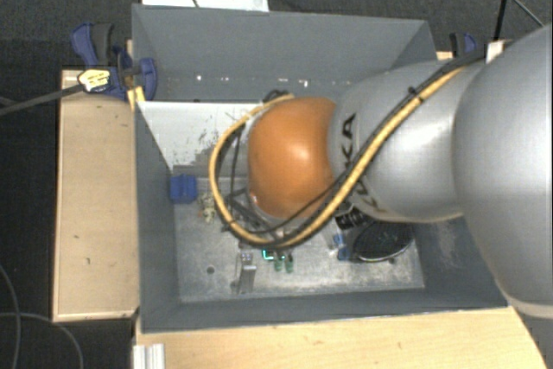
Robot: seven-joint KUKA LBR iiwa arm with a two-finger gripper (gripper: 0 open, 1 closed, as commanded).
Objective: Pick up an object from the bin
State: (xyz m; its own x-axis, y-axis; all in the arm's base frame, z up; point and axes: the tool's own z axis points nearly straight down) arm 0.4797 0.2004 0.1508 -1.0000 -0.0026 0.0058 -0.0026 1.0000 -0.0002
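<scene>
**A:** What is found in the grey metal bin (pixel 160 238), taken from left to right?

**B:** A small blue block (pixel 182 188) is seen at about nine o'clock on the floor, close against the left wall. Just beside it, toward eight o'clock, a small pale yellowish scrap (pixel 207 208) is seen, too small to be identified. The gripper (pixel 248 270) is placed near seven o'clock, low over bare floor, beneath the orange domed wrist cover (pixel 289 153). At four o'clock a black round flat disc (pixel 380 242) is partly hidden by the arm, with a small blue piece (pixel 340 248) at its left edge.

**A:** Is anything held?

**B:** Whether the gripper is open or closed cannot be told, and nothing can be made out in it. No object can be named as chosen; the scrap and the block are merely the nearest.

**A:** What could go wrong from here?

**B:** Bare metal might be closed upon, since nothing is seen directly under the tool. The scrap could be swept aside by the yellow-and-black cable loop (pixel 217 186) that hangs near it. The block, lying so close to the wall, may not be straddled cleanly, and the wall could be struck by the wrist cover if that side were approached.
</scene>
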